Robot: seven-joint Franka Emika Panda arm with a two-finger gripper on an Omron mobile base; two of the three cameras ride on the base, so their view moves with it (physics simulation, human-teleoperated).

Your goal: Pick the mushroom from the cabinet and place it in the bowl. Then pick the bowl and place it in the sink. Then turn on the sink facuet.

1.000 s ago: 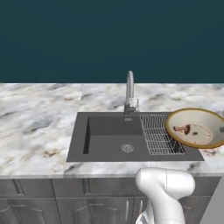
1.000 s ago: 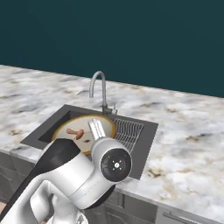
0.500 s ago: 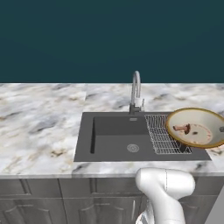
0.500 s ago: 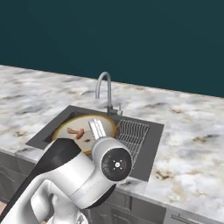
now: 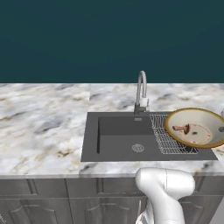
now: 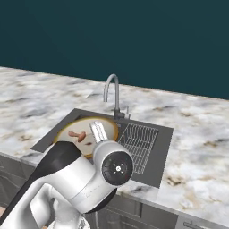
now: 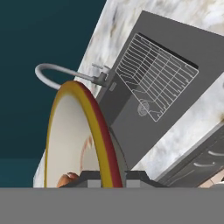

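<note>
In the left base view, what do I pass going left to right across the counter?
Bare marble counter → sink → faucet → wire rack → bowl with the mushroom in it.

**A rendered kitchen, seen from my seat at the controls**

I'm looking at a kitchen. A marble-patterned counter (image 5: 43,127) runs the full width under a plain dark teal wall (image 5: 109,39). Set into it is a dark grey recessed sink (image 5: 118,140) with a round drain and a wire-grid rack (image 6: 138,145) on one side. A slim silver gooseneck faucet (image 5: 141,92) stands at the sink's back rim. Below the counter edge I can see grey panelled cabinet fronts (image 5: 52,205), and the hand view catches drawers with thin bar handles (image 7: 205,159).
</note>
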